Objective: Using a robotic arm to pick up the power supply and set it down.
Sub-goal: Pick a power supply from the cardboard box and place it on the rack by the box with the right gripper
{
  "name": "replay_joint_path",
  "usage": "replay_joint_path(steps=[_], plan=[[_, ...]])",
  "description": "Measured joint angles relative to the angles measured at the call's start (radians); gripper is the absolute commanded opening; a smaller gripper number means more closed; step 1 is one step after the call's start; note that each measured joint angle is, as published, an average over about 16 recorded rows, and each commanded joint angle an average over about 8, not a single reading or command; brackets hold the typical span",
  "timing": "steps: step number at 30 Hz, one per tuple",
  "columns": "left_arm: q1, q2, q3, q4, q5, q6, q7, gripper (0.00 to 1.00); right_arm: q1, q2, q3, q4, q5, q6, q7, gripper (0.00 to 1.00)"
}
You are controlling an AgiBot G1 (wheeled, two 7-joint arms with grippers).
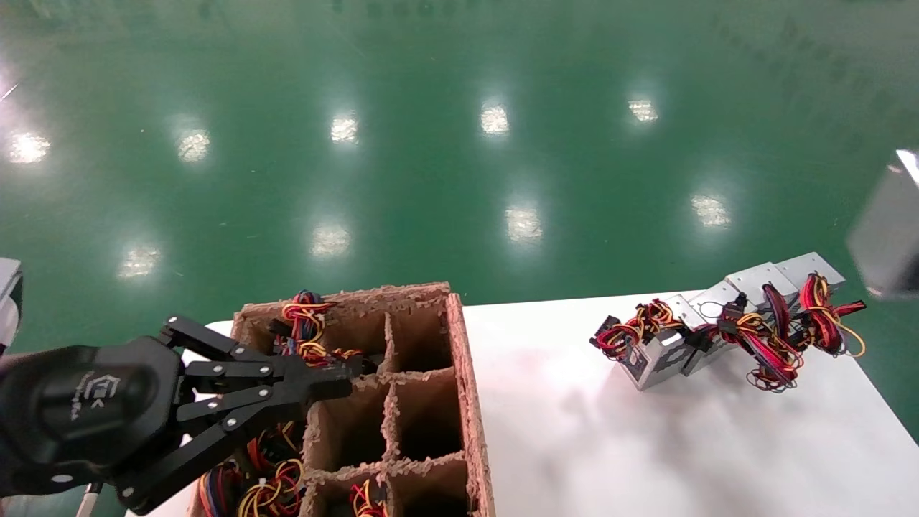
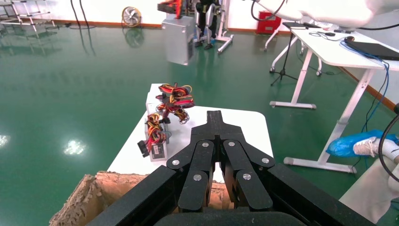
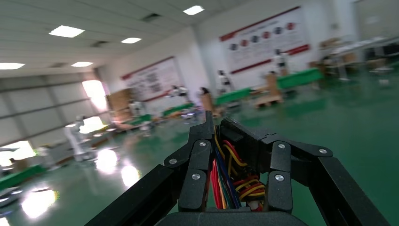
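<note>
1. Left gripper (image 1: 337,384), fingers pressed together on nothing, poised at seven o'clock over cardboard divider box (image 1: 470,373).
2. Right gripper (image 3: 235,141) clamped on power supply (image 1: 887,237), aloft at three o'clock beyond white table (image 1: 574,431).
3. More supplies (image 1: 718,323) lined up at four o'clock.

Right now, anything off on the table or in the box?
The divider box has ragged, torn edges, and the power supplies on the table lean in an uneven row, wires tangled. The right end effector grips a wired unit, the left end effector is closed over the box.
</note>
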Motion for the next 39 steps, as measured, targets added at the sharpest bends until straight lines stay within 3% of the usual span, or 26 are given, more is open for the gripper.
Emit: replay_joint_path(steps=[11,22,30,39], plan=[[0.0,0.0,0.0,0.0,0.0,0.0,0.0,0.0,-0.212,0.08,0.067,0.029,0.04,0.21,-0.116,0.0],[0.0,0.0,0.0,0.0,0.0,0.0,0.0,0.0,-0.386,0.056,0.107,0.084,0.072,0.401,-0.196,0.0],[0.0,0.0,0.0,0.0,0.0,0.0,0.0,0.0,-0.435,0.01,0.105,0.118,0.072,0.5,-0.223,0.0],[0.0,0.0,0.0,0.0,0.0,0.0,0.0,0.0,-0.412,-0.043,0.073,0.128,0.055,0.556,-0.214,0.0]])
